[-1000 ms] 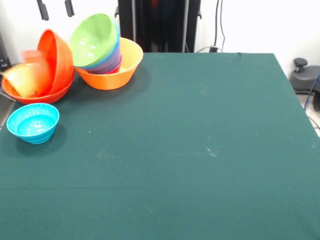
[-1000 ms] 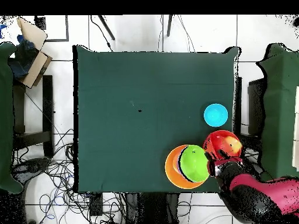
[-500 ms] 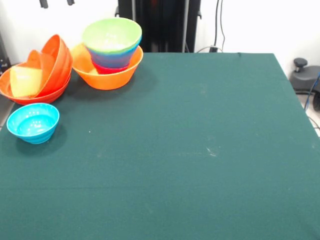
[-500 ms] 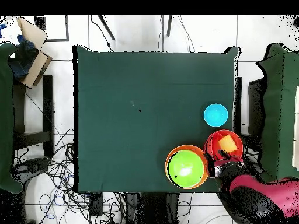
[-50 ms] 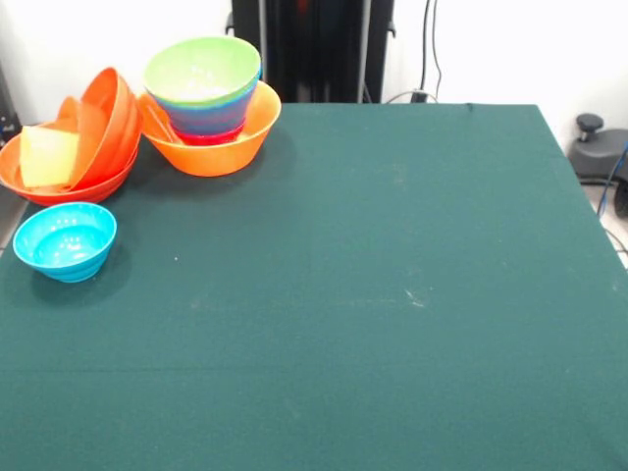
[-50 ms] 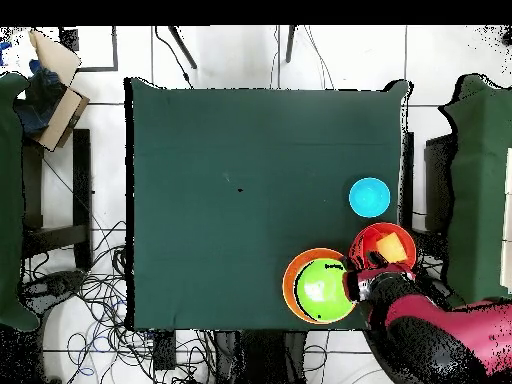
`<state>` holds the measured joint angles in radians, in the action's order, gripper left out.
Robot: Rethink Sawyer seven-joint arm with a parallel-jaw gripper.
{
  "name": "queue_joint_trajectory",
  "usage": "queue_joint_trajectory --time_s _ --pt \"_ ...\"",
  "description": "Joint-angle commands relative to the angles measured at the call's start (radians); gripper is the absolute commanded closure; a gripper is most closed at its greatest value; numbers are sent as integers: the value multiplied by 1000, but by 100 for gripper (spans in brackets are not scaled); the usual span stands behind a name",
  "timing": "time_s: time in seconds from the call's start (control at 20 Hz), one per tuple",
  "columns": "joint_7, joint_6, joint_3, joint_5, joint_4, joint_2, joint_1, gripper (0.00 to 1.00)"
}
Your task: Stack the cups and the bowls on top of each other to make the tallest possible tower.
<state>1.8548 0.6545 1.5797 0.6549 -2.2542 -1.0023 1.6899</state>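
Lime green bowl (image 5: 202,69) tops the light-orange bowl (image 5: 235,137) (cyan bowl (image 5: 65,239) apart).

Front view: camera stood across the desk (image 5: 392,294), low and fairly close, angled down over the green cloth; bowls sat in its upper-left corner. Overhead view: camera hung high, looking straight down, taking in the whole desk (image 6: 250,180) plus surrounding floor. Shared ground: desk top, cyan bowl (image 5: 65,240) (image 6: 369,197), tower (image 5: 208,113) (image 6: 320,286). Views ran half-turned against each other.
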Motion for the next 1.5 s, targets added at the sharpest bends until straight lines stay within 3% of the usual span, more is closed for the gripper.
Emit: queue_joint_trajectory --time_s 0.05,0.2,0.3,0.6,0.95,1.25,1.5 --pt "-1 20 -151 93 18 0 -256 0" --pt "146 -63 -347 243 117 85 -462 0" --pt "206 -99 -423 294 178 114 -556 0" --pt "197 -79 -547 281 364 204 -749 0" --pt "183 -57 -604 185 399 192 -846 0" --pt "318 -221 -681 183 205 82 -839 0" --pt "466 -316 -855 215 103 11 -931 0"
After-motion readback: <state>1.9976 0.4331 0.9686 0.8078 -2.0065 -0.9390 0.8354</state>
